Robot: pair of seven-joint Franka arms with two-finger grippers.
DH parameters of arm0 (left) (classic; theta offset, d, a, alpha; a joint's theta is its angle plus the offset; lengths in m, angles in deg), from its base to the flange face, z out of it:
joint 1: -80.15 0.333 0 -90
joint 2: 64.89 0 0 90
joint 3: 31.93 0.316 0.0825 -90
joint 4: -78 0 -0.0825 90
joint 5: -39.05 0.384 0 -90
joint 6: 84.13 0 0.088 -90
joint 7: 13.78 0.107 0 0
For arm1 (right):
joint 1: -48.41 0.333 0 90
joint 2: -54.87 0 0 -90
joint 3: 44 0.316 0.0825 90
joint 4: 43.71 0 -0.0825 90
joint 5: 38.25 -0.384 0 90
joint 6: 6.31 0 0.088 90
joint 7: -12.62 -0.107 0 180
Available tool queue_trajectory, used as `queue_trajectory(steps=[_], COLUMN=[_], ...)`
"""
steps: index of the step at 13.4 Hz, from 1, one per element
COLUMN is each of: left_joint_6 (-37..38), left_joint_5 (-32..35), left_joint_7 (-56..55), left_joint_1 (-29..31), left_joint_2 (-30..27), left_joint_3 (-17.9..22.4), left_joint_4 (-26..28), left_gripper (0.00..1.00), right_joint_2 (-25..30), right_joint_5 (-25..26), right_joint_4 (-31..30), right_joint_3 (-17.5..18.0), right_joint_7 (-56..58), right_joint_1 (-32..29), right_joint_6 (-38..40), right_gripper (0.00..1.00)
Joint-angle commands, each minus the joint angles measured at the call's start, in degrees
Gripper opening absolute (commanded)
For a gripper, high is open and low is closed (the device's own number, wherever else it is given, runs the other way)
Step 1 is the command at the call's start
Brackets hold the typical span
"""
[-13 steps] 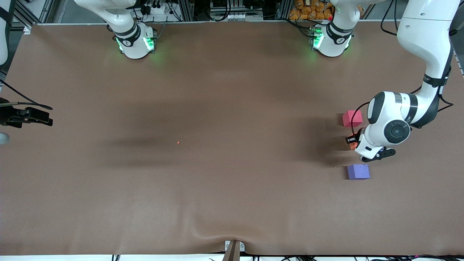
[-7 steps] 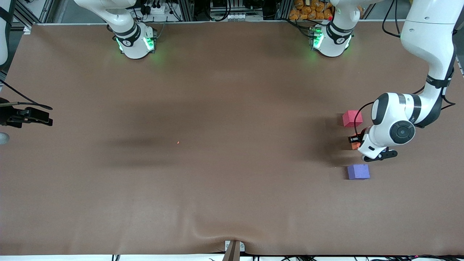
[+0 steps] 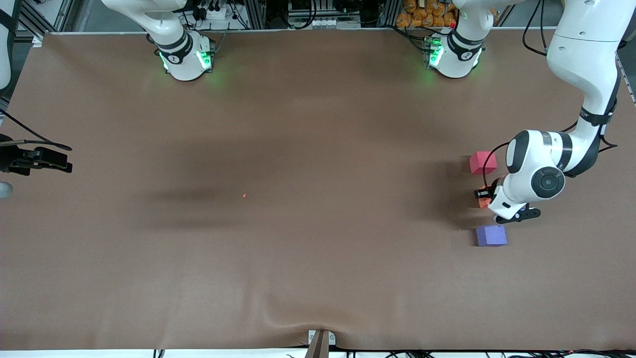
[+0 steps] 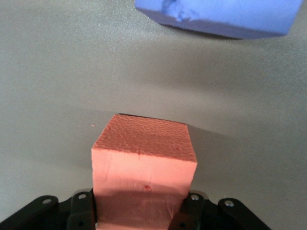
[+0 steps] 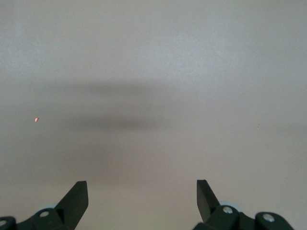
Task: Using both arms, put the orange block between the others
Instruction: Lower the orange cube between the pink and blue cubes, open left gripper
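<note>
Scanning from the right arm's end of the brown table [image 3: 298,149], we find the right gripper [image 5: 141,194] waiting at that edge, its fingers spread wide over bare surface with nothing between them. Toward the left arm's end, the small matte pinkish-red foam cube [image 3: 482,162] sits farther from the front camera and the small matte purple-blue foam cube [image 3: 491,235] nearer. Between them, the left gripper [image 3: 483,194] is clenched on the small matte orange foam cube [image 4: 144,165]. We judge this cube light, soft and slightly compressible, best pinched on two flat faces. The front view hides most of it under the wrist; the left wrist view shows its dimpled top, the fingers [image 4: 81,215] flanking it, and the purple-blue cube close ahead.
</note>
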Motion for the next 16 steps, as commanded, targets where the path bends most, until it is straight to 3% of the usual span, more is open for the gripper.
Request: queue_trajectory(steps=[1,6,7,8,9,13,16], left_joint_6=[-1.0,-1.7,-1.7,-1.7,-1.7,-1.2,-1.0], left_joint_5=[-1.4,-1.4,-1.4,-1.4,-1.3,-1.4,-1.3], left_joint_7=[0.4,0.5,0.5,0.5,0.6,0.5,0.6], left_joint_1=[0.6,0.6,0.6,0.5,0.3,0.1,0.2], left_joint_2=[0.1,0.3,0.5,0.5,0.5,-2.7,-9.1], left_joint_3=[-1.4,-1.4,-1.4,-1.4,-1.4,-2.9,-4.5], left_joint_4=[0.0,0.1,0.1,0.1,0.2,-0.1,-0.5], left_gripper=[0.00,0.00,0.05,0.60,1.00,1.00,1.00], right_joint_2=[0.6,0.6,0.6,0.6,0.6,0.8,0.8], right_joint_5=[1.0,1.0,1.0,0.9,0.9,0.5,0.6], right_joint_4=[0.3,0.3,0.3,0.3,0.4,1.2,1.3], right_joint_3=[0.4,0.5,0.5,0.4,0.5,0.4,0.4], right_joint_7=[0.4,0.3,0.3,0.3,0.3,0.4,0.3], right_joint_1=[-0.5,-0.3,-0.3,-0.4,-0.4,-0.5,-0.6], right_joint_6=[0.7,0.8,0.7,0.7,0.8,0.9,1.6], right_gripper=[1.00,1.00,1.00,1.00,1.00,1.00,1.00])
